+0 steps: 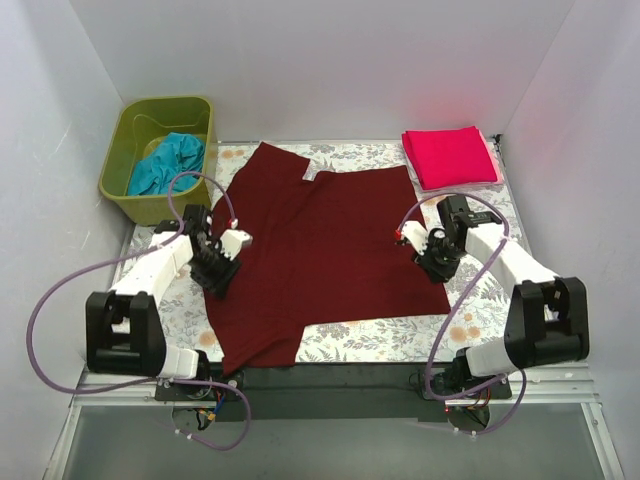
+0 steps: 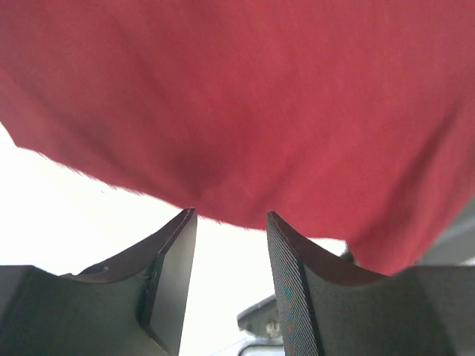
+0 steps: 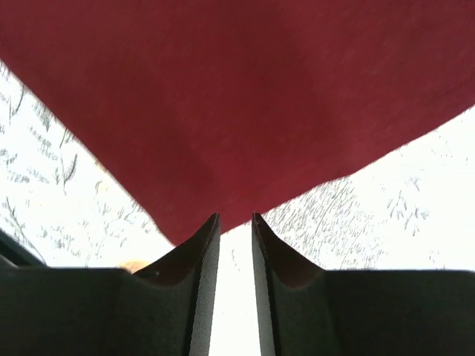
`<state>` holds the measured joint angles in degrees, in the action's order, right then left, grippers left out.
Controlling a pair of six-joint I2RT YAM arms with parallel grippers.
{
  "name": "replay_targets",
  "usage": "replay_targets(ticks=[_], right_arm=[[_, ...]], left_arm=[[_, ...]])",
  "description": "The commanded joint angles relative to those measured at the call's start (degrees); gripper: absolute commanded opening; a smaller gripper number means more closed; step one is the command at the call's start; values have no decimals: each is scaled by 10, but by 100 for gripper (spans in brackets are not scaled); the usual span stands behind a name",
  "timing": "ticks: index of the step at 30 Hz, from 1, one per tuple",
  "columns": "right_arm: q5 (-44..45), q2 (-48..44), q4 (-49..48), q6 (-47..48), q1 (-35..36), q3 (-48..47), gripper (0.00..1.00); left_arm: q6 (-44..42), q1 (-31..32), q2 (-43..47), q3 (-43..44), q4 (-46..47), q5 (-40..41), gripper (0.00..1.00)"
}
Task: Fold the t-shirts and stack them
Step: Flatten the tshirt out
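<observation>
The dark maroon t-shirt (image 1: 325, 245) lies spread on the floral table cover, one sleeve reaching toward the near edge. The bright pink-red t-shirt (image 1: 452, 157) lies folded at the back right. The teal t-shirt (image 1: 170, 163) is bunched in the green bin. My left gripper (image 1: 217, 277) sits at the maroon shirt's left edge. In the left wrist view it (image 2: 230, 213) is open and empty, with the cloth (image 2: 260, 96) just beyond its tips. My right gripper (image 1: 436, 265) sits at the shirt's right edge. In the right wrist view it (image 3: 236, 216) is narrowly open and empty, tips at a cloth corner (image 3: 237, 96).
The green bin (image 1: 125, 160) stands on the table's back left corner. The floral cover (image 1: 380, 335) shows bare along the near edge and beside both arms. White walls close in the back and both sides.
</observation>
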<state>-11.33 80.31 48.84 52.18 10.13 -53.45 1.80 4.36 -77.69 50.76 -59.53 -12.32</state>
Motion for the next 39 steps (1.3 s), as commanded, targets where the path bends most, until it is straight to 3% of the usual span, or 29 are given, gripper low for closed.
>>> replay_targets(ticks=[1,10,16,21,30,35,39], right_arm=[[-21,44,-25,-33,2,-21,29],[57,123,-98,-52,3,0,23],[86,68,-85,-30,4,102,21],[73,22,-53,-20,4,149,21],[14,2,33,-12,5,106,23],[-63,5,104,6,4,57,28],[-84,31,103,-19,3,-61,29]], left_arm=[[56,0,-63,48,49,-39,42],[93,1,-142,65,114,-23,43],[76,1,-129,23,105,-9,43],[60,1,-102,-30,86,0,41],[37,1,-53,-69,43,6,41],[40,1,-68,19,30,-19,47],[62,1,-117,135,9,-74,51]])
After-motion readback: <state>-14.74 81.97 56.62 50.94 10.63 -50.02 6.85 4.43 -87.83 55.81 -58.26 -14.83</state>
